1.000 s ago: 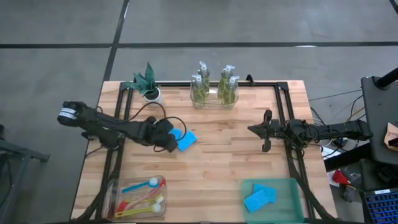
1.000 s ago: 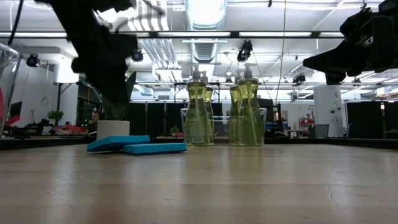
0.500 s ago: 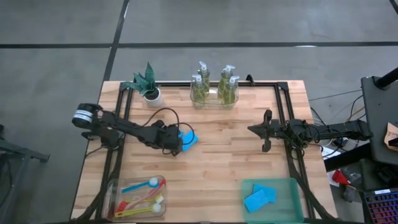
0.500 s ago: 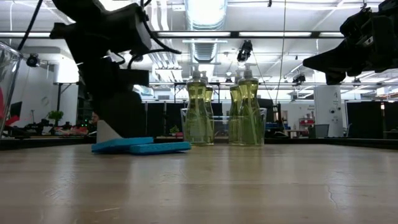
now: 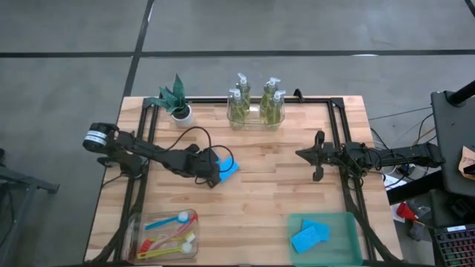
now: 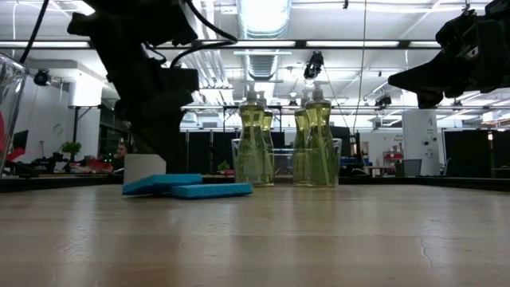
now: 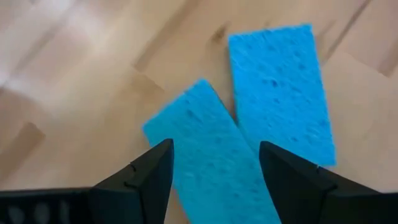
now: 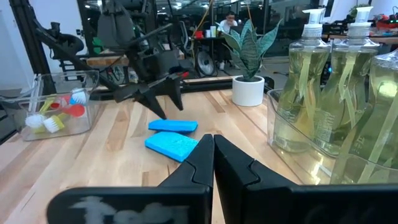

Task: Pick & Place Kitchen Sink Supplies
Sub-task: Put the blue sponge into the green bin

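While the worktop (image 5: 260,185) isn't sorted yet, a good part of the job looks done, judging by how things lie. The green bin (image 5: 355,222) at the near right corner already holds two sponges (image 5: 308,236), and the clear tub (image 5: 133,226) at the near left holds the brushes (image 5: 167,221) (red, yellow, blue handles). The four soap bottles (image 5: 256,100) stand together in a clear tray (image 5: 252,122) at the far edge, w/ the plant (image 5: 174,96) just left of them; can't tell whether the bottles are meant to go elsewhere. Left to do: two loose sponges (image 6: 187,186) lying flat mid-worktop, left of centre, edges touching or overlapping at one end. The left gripper (image 5: 215,172) is low over that pair, and in its wrist view the fingers (image 7: 146,177) are spread apart, straddling the nearer sponge (image 7: 205,168) w/ nothing gripped; the second sponge (image 7: 283,93) lies just beyond, angled off it. So I'd say it's at the pre-grasp stage for sponge three of four: fingers need to come in on it, lift, carry across to the green bin, then repeat for the last one. The right gripper (image 5: 318,156) waits mid-right above the worktop, fingers (image 8: 193,158) pressed together, holding nothing.
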